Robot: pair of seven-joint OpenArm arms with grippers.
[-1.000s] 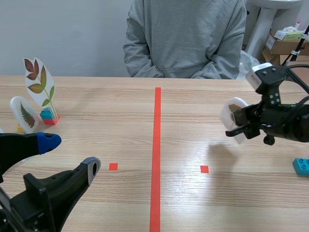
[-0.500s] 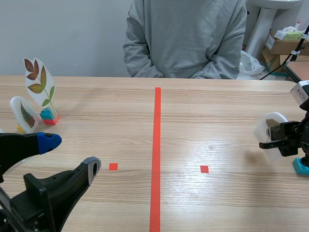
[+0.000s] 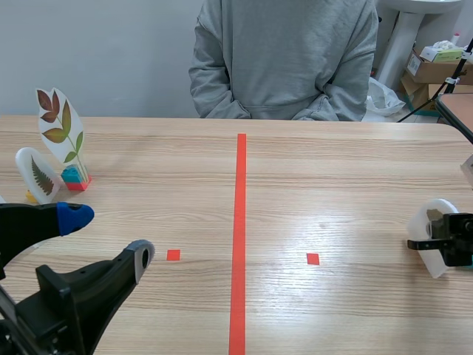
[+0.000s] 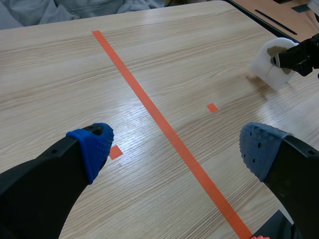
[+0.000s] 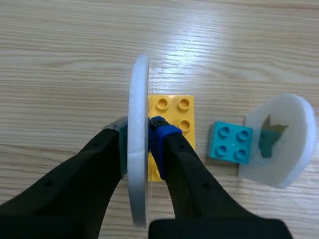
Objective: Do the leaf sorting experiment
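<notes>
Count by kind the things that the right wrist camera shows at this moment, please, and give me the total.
Leaf cards: 2, the held card in the right gripper and the second card beside the teal brick
Yellow brick: 1
Teal brick: 1
Total: 4

Four leaf cards (image 3: 59, 122) (image 3: 37, 174) (image 3: 429, 218) (image 5: 279, 142), at least four bricks (image 3: 74, 177) (image 3: 31, 196) (image 5: 172, 112) (image 5: 229, 143)
</notes>
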